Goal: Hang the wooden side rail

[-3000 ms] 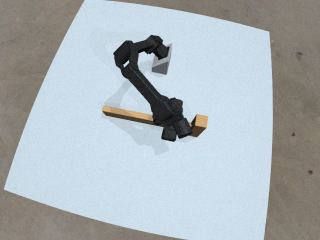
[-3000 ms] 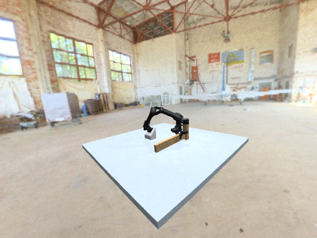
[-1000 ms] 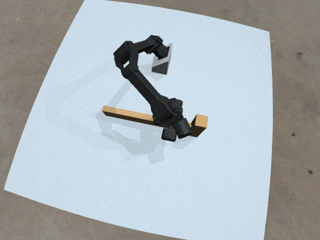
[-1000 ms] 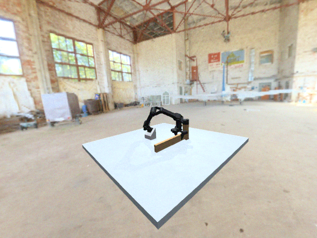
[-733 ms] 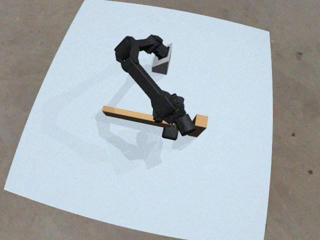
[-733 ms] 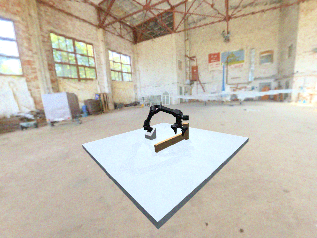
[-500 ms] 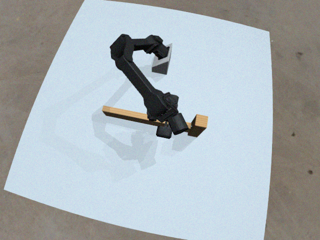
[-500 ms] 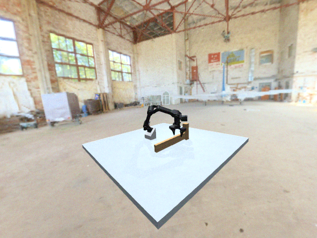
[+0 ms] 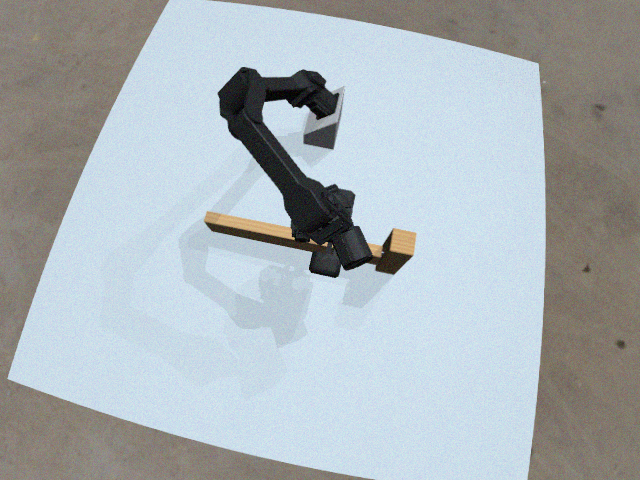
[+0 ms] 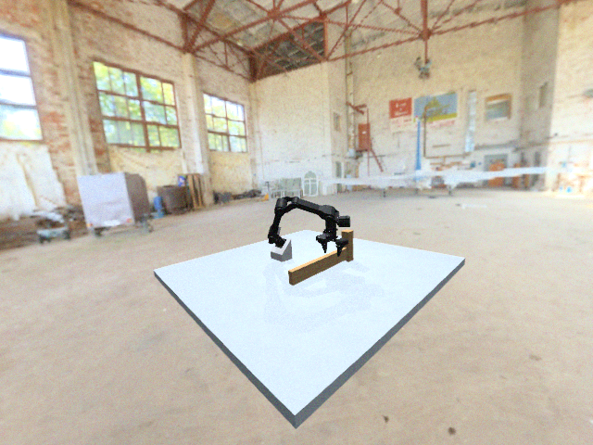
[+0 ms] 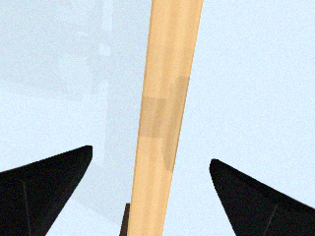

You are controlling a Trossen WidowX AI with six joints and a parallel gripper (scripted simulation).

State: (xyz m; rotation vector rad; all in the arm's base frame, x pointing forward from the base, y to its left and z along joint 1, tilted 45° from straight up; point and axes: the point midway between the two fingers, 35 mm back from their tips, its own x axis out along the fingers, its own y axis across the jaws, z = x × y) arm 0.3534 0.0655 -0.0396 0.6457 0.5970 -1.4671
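Observation:
The wooden side rail (image 9: 250, 227) (image 10: 313, 268) (image 11: 167, 64) runs lengthwise to the headboard post (image 9: 403, 241) (image 10: 349, 245), which stands upright. The rail's near end meets the post's face, and its far end appears to rest on the table. The hooks, pins and slot are hidden or too small to make out, so their seating cannot be told. My gripper (image 10: 332, 252) (image 11: 153, 157) is open and empty. It is above the rail, nearer the post end, with one finger on each side and a wide gap to the wood.
The arm's grey wedge-shaped base (image 9: 321, 135) (image 10: 281, 255) stands on the pale table (image 9: 439, 361) (image 10: 296, 363), away from the rail. The post rises above the rail's top edge, close beside my gripper. The arm reaches over the rail's middle.

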